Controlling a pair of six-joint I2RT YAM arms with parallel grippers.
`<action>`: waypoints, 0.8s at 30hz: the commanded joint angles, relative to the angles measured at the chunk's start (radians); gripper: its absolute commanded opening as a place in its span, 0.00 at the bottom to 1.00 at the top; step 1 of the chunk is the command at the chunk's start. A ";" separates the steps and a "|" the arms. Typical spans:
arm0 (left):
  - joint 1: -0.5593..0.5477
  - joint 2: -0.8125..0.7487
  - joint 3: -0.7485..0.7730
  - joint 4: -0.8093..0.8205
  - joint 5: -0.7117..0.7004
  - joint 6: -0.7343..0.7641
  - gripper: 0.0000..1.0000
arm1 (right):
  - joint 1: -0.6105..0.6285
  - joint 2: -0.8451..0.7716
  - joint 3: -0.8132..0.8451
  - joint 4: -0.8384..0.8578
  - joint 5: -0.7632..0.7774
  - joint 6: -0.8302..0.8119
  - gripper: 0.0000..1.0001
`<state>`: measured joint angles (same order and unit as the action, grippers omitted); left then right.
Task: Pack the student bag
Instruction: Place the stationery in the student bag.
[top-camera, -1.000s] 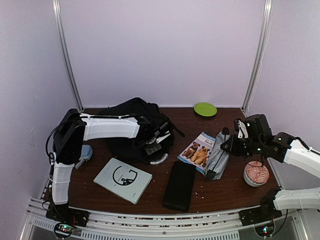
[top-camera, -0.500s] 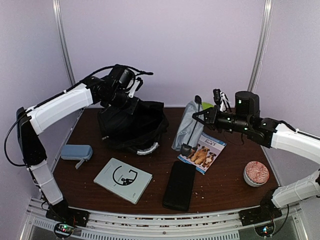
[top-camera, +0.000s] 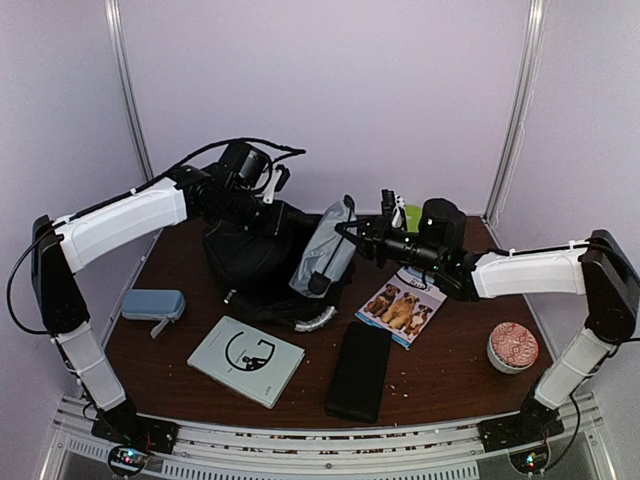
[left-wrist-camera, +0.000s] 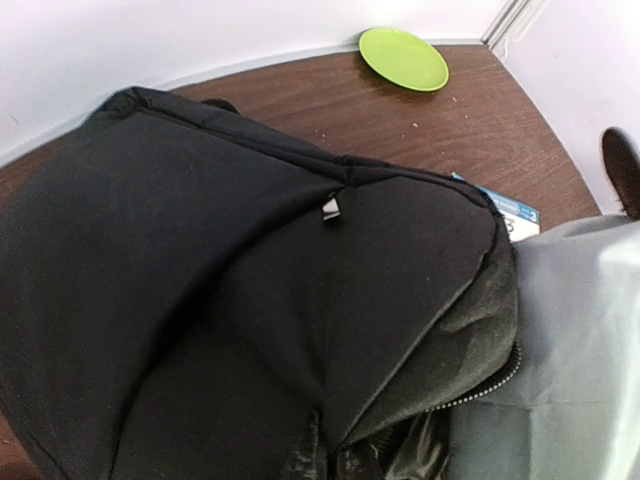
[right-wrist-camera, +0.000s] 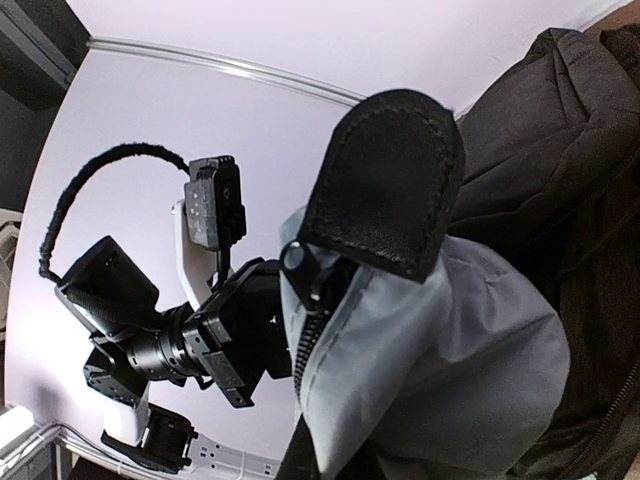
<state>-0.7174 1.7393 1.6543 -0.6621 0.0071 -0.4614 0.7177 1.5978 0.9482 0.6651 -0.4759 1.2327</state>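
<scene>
Near edge of the dark brown wooden table: slim flat black rectangular case, long axis running away from me. Left of it, pale grey-green square book with a black circular mark. Right side: round bowl with a red-patterned inside. Left edge: blue-grey oblong hard case. Mid-table: glossy booklet with dogs on the cover, lying flat.

Behind these, left of centre: large black soft fabric student bag. Base on the table, top held up directly under my left gripper. Long axis stands near upright, somewhat tilted. Mouth faces my right and toward me; zip teeth show along its open lip in the left wrist view. Left jaws are together, pinched on the bag's top fabric. My fingertips only just show at the bottom edge of the left wrist view, and from above it is black on black, so the exact grip spot is hard to make out.

My right gripper is clamped on the upper end of 1 grey pointed fabric pouch. It hangs near vertical, black tab uppermost, lower end against the bag's open lip on its right side. The right wrist view is filled by tab and zipper; my fingers show only partly at the bottom edge.

Far right corner: round lime-green plate, mostly hidden from above.
</scene>
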 joint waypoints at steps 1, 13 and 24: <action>-0.007 -0.073 -0.063 0.202 0.059 -0.097 0.00 | 0.000 0.064 -0.034 0.280 0.088 0.121 0.00; -0.015 -0.038 -0.168 0.374 0.075 -0.297 0.00 | 0.005 0.242 -0.154 0.406 0.188 0.214 0.00; -0.030 0.000 -0.156 0.428 0.093 -0.366 0.00 | -0.003 0.316 -0.014 0.224 0.129 0.187 0.00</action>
<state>-0.7364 1.7493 1.4784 -0.4000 0.0696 -0.7811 0.7223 1.9118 0.8448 0.9306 -0.3164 1.4452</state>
